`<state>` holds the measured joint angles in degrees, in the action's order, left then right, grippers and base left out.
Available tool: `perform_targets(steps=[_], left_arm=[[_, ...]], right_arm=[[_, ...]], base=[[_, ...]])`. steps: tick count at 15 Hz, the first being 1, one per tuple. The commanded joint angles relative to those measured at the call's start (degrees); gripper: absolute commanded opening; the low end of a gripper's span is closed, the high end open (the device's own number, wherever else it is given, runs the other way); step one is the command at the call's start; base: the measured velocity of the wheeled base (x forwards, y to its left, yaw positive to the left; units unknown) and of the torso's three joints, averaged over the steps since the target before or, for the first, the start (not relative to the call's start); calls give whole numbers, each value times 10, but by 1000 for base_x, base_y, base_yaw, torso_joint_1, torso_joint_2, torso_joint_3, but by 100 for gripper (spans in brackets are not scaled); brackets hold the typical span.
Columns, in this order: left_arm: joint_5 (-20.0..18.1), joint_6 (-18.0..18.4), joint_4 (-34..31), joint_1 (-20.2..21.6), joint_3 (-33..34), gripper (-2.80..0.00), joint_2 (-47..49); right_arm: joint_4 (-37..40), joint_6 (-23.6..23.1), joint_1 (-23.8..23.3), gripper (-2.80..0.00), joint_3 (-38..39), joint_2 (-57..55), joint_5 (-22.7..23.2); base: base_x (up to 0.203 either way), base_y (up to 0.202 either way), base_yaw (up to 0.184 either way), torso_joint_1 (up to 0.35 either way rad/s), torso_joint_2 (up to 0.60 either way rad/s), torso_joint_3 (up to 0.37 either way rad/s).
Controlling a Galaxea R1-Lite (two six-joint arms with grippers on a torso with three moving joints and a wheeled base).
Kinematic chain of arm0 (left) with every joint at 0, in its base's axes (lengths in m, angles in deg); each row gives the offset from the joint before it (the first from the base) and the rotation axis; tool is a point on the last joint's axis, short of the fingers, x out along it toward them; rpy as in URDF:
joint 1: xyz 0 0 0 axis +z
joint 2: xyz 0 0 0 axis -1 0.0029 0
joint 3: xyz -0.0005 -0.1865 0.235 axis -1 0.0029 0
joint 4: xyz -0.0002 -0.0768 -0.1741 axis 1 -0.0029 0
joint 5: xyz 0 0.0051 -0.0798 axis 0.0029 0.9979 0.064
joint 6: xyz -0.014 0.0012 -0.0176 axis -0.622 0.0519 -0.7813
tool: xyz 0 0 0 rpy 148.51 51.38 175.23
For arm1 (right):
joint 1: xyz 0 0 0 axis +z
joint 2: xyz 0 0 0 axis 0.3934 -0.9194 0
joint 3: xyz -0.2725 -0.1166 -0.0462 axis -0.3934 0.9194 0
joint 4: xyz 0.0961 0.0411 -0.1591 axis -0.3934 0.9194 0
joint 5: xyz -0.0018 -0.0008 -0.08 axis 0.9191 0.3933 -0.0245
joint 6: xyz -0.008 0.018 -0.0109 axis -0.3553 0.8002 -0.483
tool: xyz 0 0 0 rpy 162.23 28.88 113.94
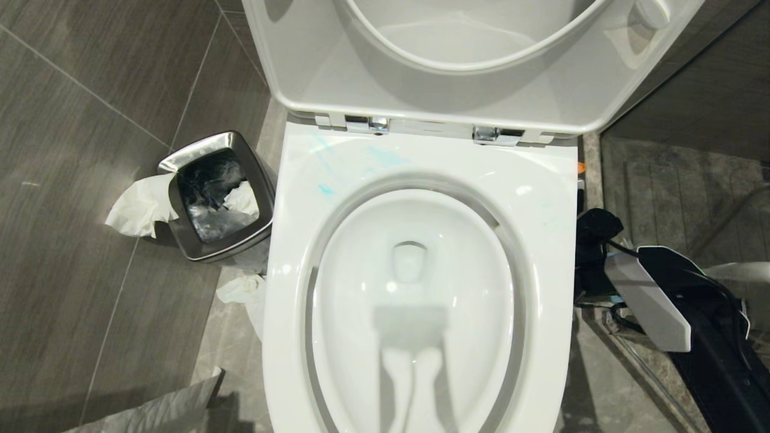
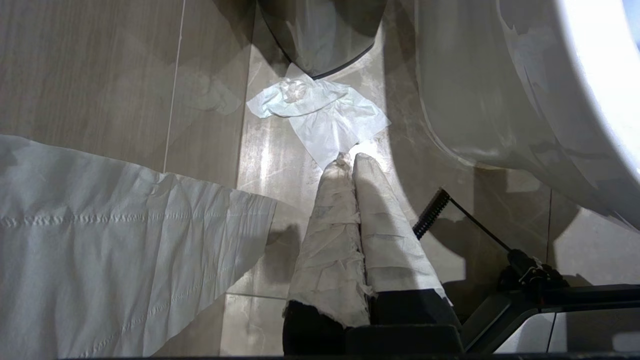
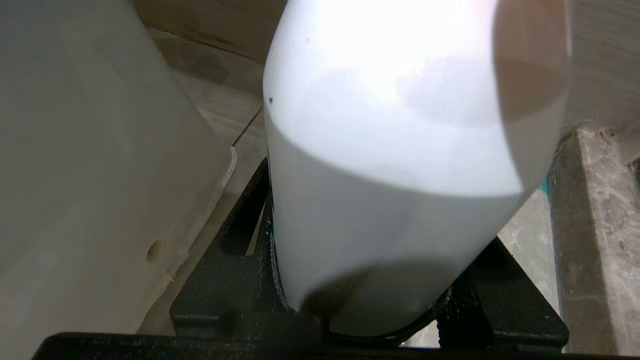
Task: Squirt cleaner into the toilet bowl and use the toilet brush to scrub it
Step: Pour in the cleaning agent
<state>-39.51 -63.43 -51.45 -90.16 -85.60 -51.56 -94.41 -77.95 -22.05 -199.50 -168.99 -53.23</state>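
So the toilet (image 1: 421, 264) sits dead centre in the head view, seat and lid both flipped up, with a few faint blue smears on the rim at the back near the hinges. The bowl holds water that reflects the robot.

The right hand (image 3: 360, 300) is down on the floor to the right of the toilet, between the toilet's side and a stone ledge (image 3: 590, 225). Its black jaws are clamped on either side of the lower body of the cleaner bottle (image 3: 395, 150), which fills most of the right wrist view as a big white shape. So it's holding the bottle, jaws about half spread around it. In the head view only a bit of orange and dark shows at the toilet's right edge, just past the right arm (image 1: 649, 300), so the bottle itself is mostly hidden there.

The left hand (image 2: 352, 165) hangs low on the other side of the toilet, cloth-wrapped fingers (image 2: 330, 235) pressed together, holding nothing. Just beyond its tips lies a crumpled tissue (image 2: 320, 115) on the tile floor (image 2: 100, 75).

The steel bin (image 1: 216, 198) stands left of the toilet with paper hanging over its edge. Toilet brush is in the left wrist view, right of the fingers.
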Motion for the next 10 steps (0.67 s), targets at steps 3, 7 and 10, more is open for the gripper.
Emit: perform_targets(steps=[3,7,10], left_arm=[[0,0,0,0,0,-280,1],[0,0,0,0,0,-280,1],[0,0,0,0,0,-280,1]], right_arm=[[-20,3,-3,-280,39,53,-1],[-24,5,-10,-280,70,106,-9],[-24,7,-17,-280,105,158,-11]], base=[[0,0,0,0,0,0],[0,0,0,0,0,0],[0,0,0,0,0,0]])
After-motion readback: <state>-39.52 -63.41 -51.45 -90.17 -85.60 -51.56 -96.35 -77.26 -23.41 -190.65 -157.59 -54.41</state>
